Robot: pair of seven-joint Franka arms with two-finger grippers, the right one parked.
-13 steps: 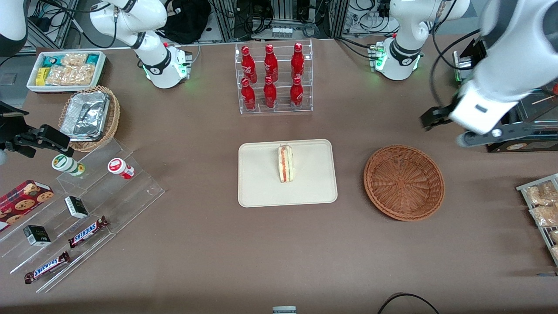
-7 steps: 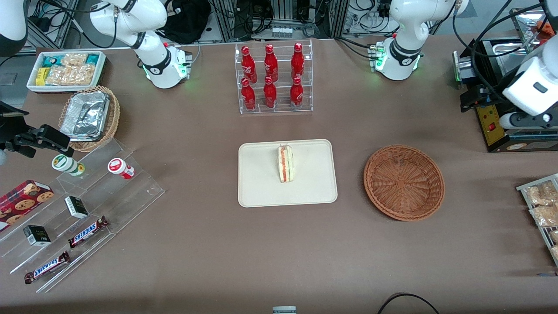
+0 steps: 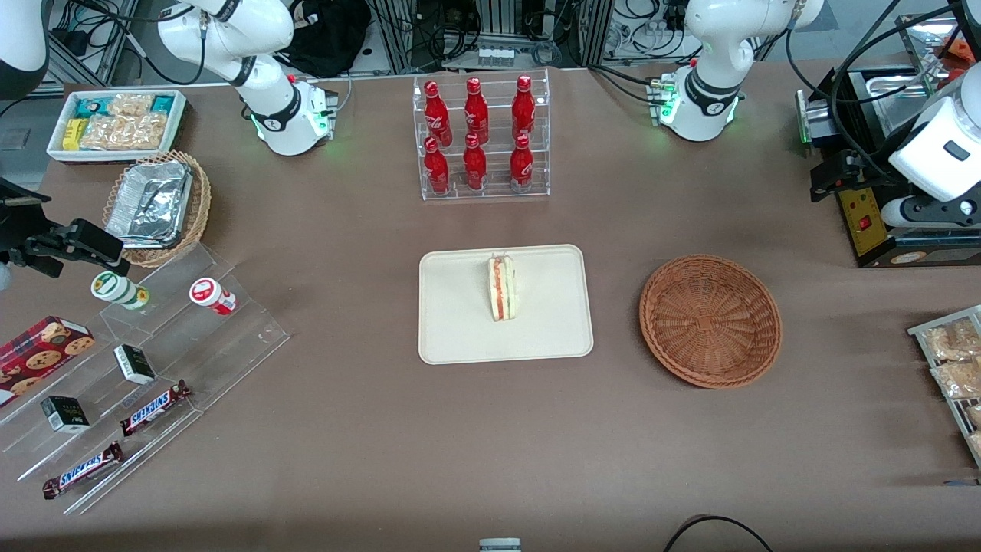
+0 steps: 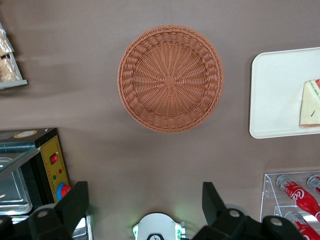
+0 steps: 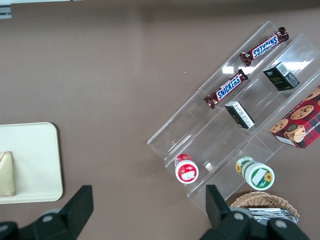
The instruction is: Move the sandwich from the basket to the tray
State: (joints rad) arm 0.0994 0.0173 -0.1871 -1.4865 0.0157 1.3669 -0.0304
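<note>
The sandwich point(image 3: 502, 288) lies on its side on the cream tray point(image 3: 460, 322), at the tray's middle; the left wrist view catches it point(image 4: 311, 104) at the tray's point(image 4: 275, 95) edge. The round reddish-brown basket point(image 3: 710, 320) sits beside the tray toward the working arm's end, and it is empty point(image 4: 170, 78). My left gripper point(image 3: 831, 175) hangs high over the working arm's end of the table, farther from the front camera than the basket. It point(image 4: 145, 205) is open, with nothing between its fingers point(image 4: 75, 205).
A clear rack of red bottles point(image 3: 479, 138) stands farther back than the tray. A black machine with a yellow panel point(image 3: 866, 222) sits under my gripper. Snack packets point(image 3: 954, 368) lie at the working arm's end. A stepped acrylic shelf point(image 3: 146, 360) and a foil-lined basket point(image 3: 157, 203) lie toward the parked arm's end.
Over the last second my left arm swung away from beside the basket toward the working arm's end of the table; since half a second ago it has barely shifted. Sandwich, tray and basket stayed put.
</note>
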